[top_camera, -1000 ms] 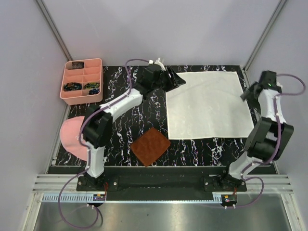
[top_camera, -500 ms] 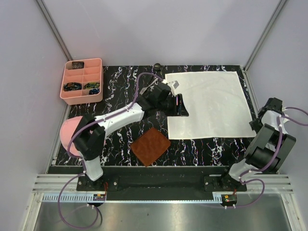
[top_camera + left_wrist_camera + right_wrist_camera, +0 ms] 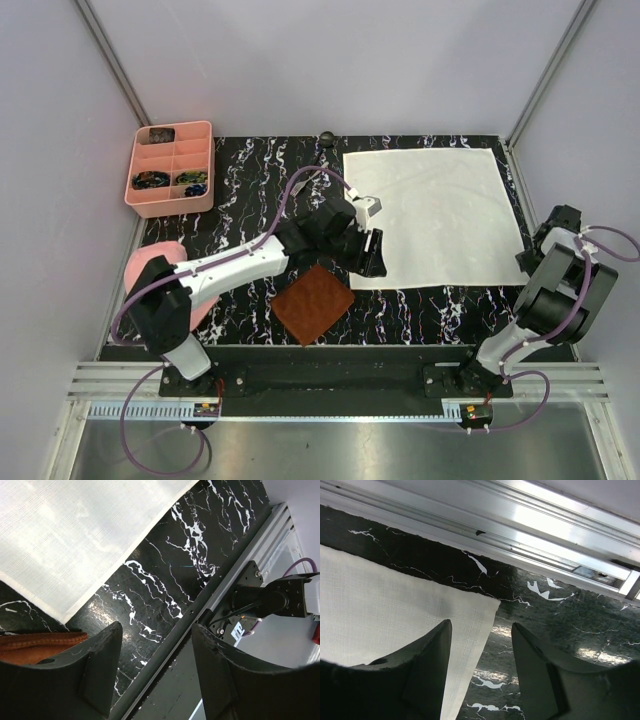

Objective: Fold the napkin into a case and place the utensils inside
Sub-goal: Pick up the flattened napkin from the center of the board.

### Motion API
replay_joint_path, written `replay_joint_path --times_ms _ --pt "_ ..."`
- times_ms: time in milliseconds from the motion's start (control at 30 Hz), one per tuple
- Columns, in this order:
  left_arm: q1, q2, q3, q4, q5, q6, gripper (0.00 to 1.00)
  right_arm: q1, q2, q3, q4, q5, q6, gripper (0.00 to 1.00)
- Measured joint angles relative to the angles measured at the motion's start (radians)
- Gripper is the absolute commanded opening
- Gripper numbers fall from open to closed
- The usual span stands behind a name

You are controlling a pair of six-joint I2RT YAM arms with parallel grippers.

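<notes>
At the near napkin (image 3: pixel 435 215) corners, the left gripper (image 3: pixel 156 630) and right gripper (image 3: pixel 481 630) are seen open and empty; both corners are probably best pinched squarely together.

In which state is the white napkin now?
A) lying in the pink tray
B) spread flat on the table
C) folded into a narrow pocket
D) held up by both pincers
B: the napkin lies as one open square, flat on the table, with no fold.

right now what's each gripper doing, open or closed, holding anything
left gripper: open, holding nothing
right gripper: open above a corner of the napkin, holding nothing
</notes>
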Motion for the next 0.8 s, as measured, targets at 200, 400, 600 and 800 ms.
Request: replay_joint_path --times_ms 200,400,600,800 --pt "0.000 -0.016 0.000 -0.021 -0.002 0.017 0.61 -0.004 0.050 0.000 0.012 -0.001 0.010 0.57" --pt "0.000 -0.038 0.000 -0.046 -0.002 0.026 0.61 -0.004 0.061 -0.001 0.045 -0.001 0.019 0.28" --pt "0.000 -0.061 0.000 -0.061 -0.023 0.045 0.61 -0.004 0.061 -0.008 0.083 0.001 0.025 0.12" --pt "-0.037 -0.035 0.021 -0.115 -0.129 0.117 0.50 -0.005 0.002 -0.031 0.053 0.034 0.008 0.01"
